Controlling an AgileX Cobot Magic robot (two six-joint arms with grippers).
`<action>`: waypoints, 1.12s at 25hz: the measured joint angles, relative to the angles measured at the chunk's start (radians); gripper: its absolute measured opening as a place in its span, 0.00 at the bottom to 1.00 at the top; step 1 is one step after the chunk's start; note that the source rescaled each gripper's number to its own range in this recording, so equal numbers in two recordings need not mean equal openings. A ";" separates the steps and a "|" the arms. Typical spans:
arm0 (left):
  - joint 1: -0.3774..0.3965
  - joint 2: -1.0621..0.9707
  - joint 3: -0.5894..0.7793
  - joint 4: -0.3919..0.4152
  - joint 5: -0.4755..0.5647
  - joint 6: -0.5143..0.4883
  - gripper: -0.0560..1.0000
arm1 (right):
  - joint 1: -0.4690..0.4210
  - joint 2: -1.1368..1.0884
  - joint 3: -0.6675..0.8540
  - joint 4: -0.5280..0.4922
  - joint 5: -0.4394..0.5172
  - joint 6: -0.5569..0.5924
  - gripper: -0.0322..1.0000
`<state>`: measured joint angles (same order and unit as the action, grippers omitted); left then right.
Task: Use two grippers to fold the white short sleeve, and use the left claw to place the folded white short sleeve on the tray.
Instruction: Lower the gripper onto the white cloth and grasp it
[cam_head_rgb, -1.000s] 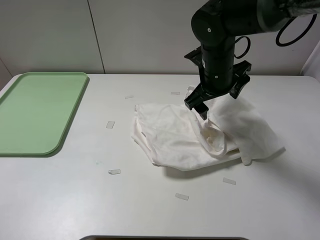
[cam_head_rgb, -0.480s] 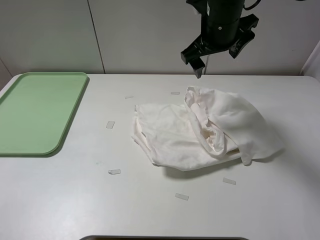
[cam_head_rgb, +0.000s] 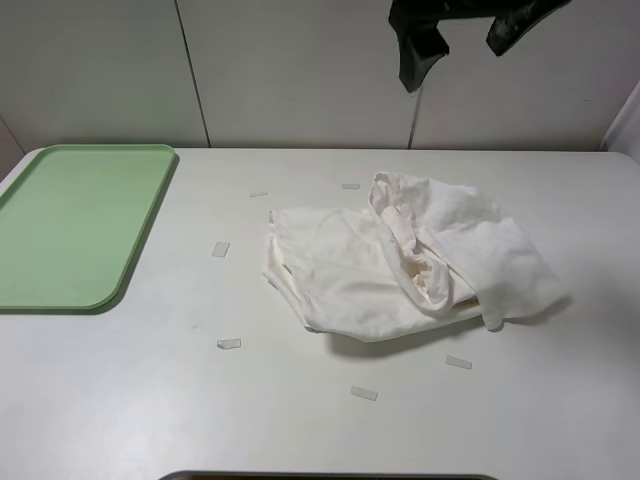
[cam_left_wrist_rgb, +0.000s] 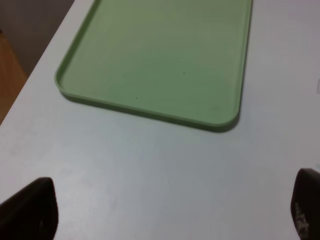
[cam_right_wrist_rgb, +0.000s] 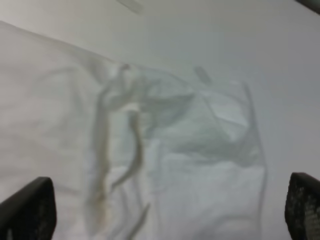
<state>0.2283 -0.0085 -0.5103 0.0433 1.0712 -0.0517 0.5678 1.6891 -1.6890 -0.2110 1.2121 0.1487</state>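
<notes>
white short sleeve (cam_head_rgb: 340, 270) plain, unpatterned; tray (cam_head_rgb: 80, 225) pale green; table (cam_head_rgb: 120, 400) off-white; tape strips (cam_head_rgb: 229, 343) pale.

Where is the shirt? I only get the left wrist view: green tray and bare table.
Observer: The white short sleeve lies on the table, to the right of the tray in the high view, not touching it.
Operator: Folded?
Observer: No. It is bunched, with one part lapped over the rest.
Operator: Right gripper?
Observer: The right gripper hangs high above the shirt, open, holding nothing.
</notes>
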 joint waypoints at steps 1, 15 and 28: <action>0.000 0.000 0.000 0.000 0.000 0.000 0.93 | 0.000 -0.039 0.000 0.037 0.001 -0.015 1.00; 0.000 0.000 0.000 0.000 0.000 0.000 0.93 | 0.000 -0.356 0.351 0.096 0.002 -0.052 1.00; 0.000 0.000 0.000 0.000 0.000 0.000 0.93 | 0.000 -0.769 0.734 0.109 0.004 -0.052 1.00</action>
<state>0.2283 -0.0085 -0.5103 0.0433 1.0712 -0.0517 0.5678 0.9198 -0.9553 -0.1021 1.2161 0.0968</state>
